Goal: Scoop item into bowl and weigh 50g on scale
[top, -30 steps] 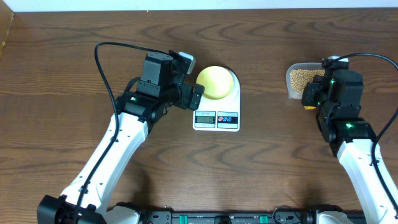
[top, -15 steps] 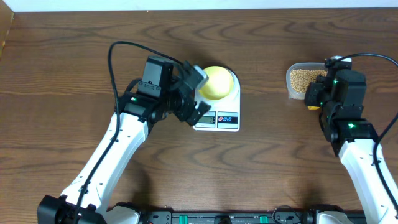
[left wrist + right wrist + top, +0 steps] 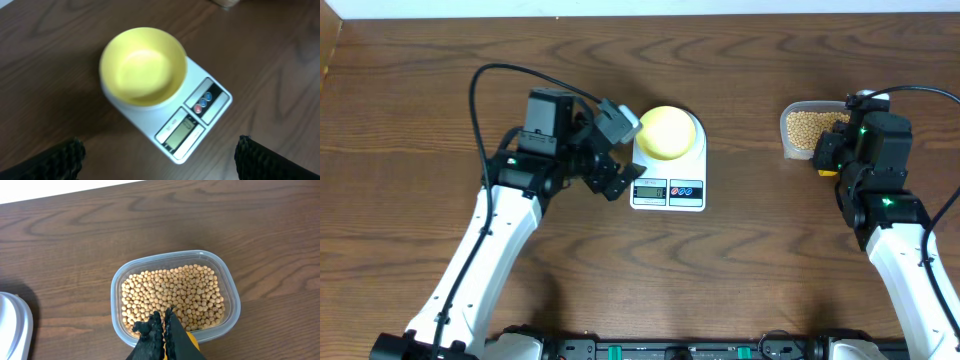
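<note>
Beans (image 3: 172, 295) all lie in the clear plastic container (image 3: 116, 300), at the upper right of the overhead frame. None are in the pale-yellow bowl (image 3: 142, 65), which stands empty on the white scale (image 3: 200, 75) at centre. You have the setup in place; scooping and weighing are all left to do. Your right gripper (image 3: 162, 319) is pinched closed at the container's near rim, with a yellow piece (image 3: 192, 347) beneath it; whether it grips that, you can't tell. Your left gripper (image 3: 160, 157) gapes wide and empty, just beside the scale.

clear plastic container (image 3: 165, 260), brown wooden table (image 3: 420, 80)
</note>
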Robot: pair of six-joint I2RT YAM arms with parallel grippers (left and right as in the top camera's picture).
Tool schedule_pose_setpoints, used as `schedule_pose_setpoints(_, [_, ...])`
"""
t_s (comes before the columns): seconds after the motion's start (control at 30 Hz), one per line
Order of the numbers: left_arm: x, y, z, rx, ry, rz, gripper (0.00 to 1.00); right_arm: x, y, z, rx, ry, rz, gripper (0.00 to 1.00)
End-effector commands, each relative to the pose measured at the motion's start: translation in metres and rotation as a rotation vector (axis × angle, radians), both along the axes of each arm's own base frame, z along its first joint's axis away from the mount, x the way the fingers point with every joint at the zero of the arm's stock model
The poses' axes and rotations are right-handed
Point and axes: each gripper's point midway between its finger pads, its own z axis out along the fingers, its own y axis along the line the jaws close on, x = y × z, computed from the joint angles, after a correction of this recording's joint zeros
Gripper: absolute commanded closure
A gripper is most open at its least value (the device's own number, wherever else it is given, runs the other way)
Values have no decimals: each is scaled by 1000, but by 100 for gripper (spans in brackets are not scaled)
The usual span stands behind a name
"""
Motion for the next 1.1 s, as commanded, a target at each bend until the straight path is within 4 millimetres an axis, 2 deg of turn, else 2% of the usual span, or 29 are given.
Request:
schedule_pose_setpoints(0.0, [2,10,3,-28,13,46,3,3,-4,5,-17,-10,-6,99])
schedule_pose_setpoints(0.77, [6,11,5,-30,-3,51,3,6,-4,9,-51,-27,15,99])
schedule_pose_setpoints(1.07, [6,11,5,-30,-3,51,2,16,-4,27,-75,-108,27,99])
